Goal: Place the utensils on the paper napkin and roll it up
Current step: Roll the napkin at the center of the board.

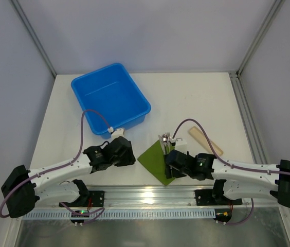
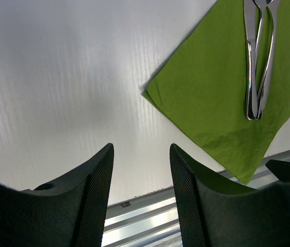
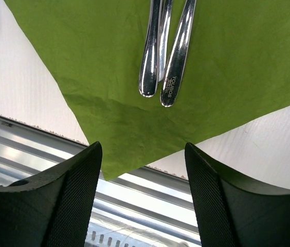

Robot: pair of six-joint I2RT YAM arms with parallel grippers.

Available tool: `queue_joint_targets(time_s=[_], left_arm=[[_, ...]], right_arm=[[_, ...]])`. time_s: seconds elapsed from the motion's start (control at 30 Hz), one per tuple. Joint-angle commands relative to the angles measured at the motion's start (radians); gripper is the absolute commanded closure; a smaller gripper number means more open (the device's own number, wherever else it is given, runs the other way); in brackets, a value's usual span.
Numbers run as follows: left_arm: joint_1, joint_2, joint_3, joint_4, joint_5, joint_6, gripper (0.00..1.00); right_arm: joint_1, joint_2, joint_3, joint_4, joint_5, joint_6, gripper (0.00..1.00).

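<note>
Left gripper (image 2: 141,154): fingers (image 2: 91,195) partly apart, a moderate gap, nothing between them. It hangs over bare white table (image 2: 57,77), left of the paper napkin (image 2: 212,92), touching nothing.

Right gripper (image 3: 142,154): fingers (image 3: 70,200) spread wide, empty, above the napkin's near corner, which laps over the table edge onto the metal rail (image 3: 32,144).

Utensils (image 3: 165,51): lying side by side on the green napkin, handle ends toward the near edge, touching each other.

The right wrist view alone shows lettering stamped on one handle. The left wrist view shows the napkin's left corner and the handles' near ends. Only the top view shows the blue bin (image 1: 109,98) behind and the beige stick (image 1: 204,140) right of the napkin; there the right arm hides its own fingertips.
</note>
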Motion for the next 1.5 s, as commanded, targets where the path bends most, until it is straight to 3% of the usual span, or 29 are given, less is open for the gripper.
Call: queue_joint_targets(time_s=[0.0, 0.23, 0.47, 0.7, 0.83, 1.33, 1.47], left_arm=[[0.002, 0.018, 0.016, 0.065, 0.052, 0.018, 0.51], [0.002, 0.034, -0.014, 0.1, 0.08, 0.005, 0.51], [0.002, 0.017, -0.027, 0.102, 0.084, -0.003, 0.51], [0.002, -0.012, -0.034, 0.087, 0.077, -0.003, 0.51], [0.002, -0.014, -0.038, 0.09, 0.08, -0.003, 0.51], [0.002, -0.034, -0.061, 0.097, 0.083, -0.006, 0.51], [0.002, -0.037, -0.067, 0.099, 0.083, -0.008, 0.51]], right_arm=[[0.01, -0.046, -0.024, 0.016, -0.05, -0.01, 0.32], [0.083, -0.108, 0.016, 0.01, -0.127, -0.188, 0.35], [0.209, 0.09, 0.157, -0.132, 0.005, -0.263, 0.34], [0.269, 0.237, 0.183, -0.131, 0.079, -0.256, 0.38], [0.274, 0.265, 0.197, -0.126, 0.091, -0.258, 0.43], [0.292, 0.371, 0.211, -0.004, 0.028, -0.265, 0.45], [0.292, 0.391, 0.22, -0.031, 0.073, -0.237, 0.51]])
